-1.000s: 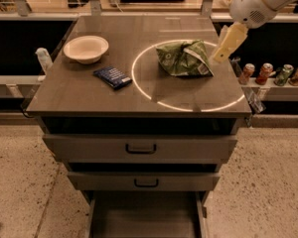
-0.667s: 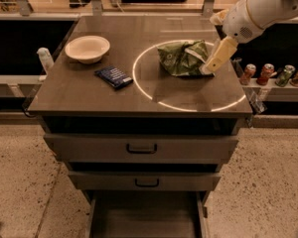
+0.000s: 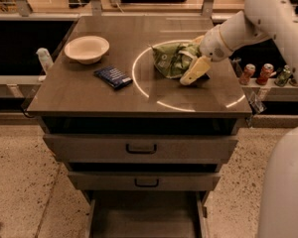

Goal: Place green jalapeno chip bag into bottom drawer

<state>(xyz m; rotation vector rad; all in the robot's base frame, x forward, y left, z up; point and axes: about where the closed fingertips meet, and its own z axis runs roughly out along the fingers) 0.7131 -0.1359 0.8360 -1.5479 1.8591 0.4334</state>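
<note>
Green jalapeno chip bag (image 3: 170,58) lies crumpled on the cabinet top (image 3: 89,95). The gripper (image 3: 188,77) is against its right edge; still spread, not pinching yet. Risk: a shallow hold on slick foil may drop it short of the open bottom drawer (image 3: 144,219).

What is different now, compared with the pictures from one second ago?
The gripper moved down and to the left, along the right side, as seen, of the green jalapeno chip bag, which is not lifted. The bowl, the dark-blue packet and the open bottom drawer stayed as they were.
</note>
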